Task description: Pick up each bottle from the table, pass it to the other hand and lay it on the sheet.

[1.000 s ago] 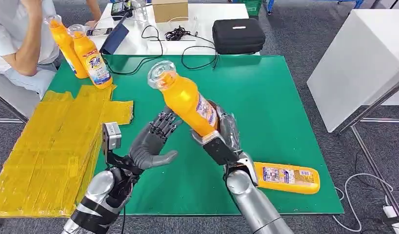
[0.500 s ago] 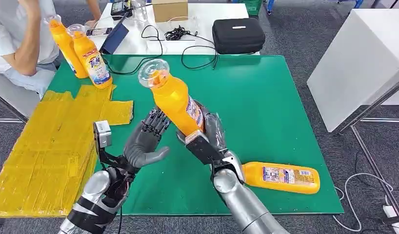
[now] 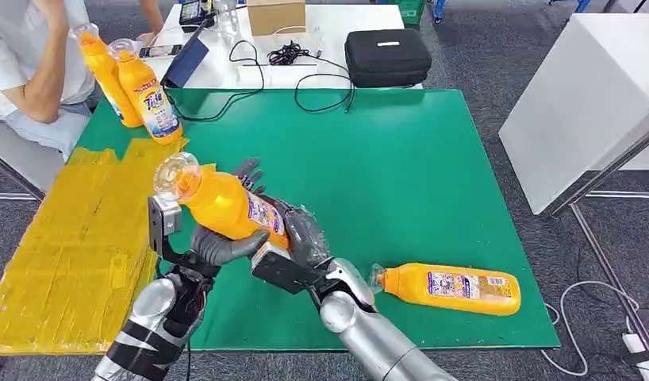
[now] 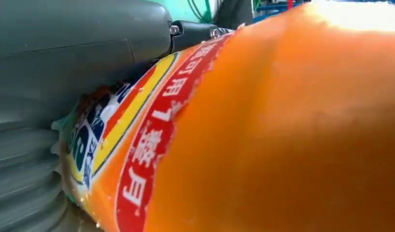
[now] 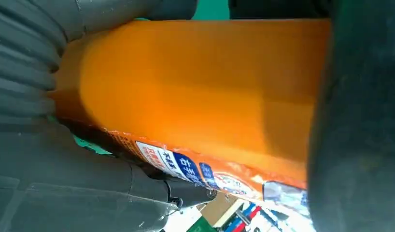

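An orange bottle (image 3: 226,208) with a clear cap is tilted over, cap toward the yellow sheet (image 3: 75,238). My right hand (image 3: 301,238) grips its base end. My left hand (image 3: 222,244) lies under and behind the body; the bottle rests in its palm, the thumb runs below it and the fingers (image 3: 248,170) stand up behind it, not wrapped round. Both wrist views show the orange bottle (image 4: 282,135) (image 5: 195,87) pressed close against grey hand parts. A second orange bottle (image 3: 452,288) lies on its side on the green table (image 3: 416,175) at the near right.
Two more orange bottles (image 3: 151,95) (image 3: 107,71) stand at the table's far left corner, next to a seated person (image 3: 28,63). A black case (image 3: 387,57), cables and a box sit on the white table behind. A white table (image 3: 575,103) stands to the right.
My right hand has swung the bottle down and leftward, from steeply tilted to nearly level, into my left palm. My left hand stayed roughly in place.
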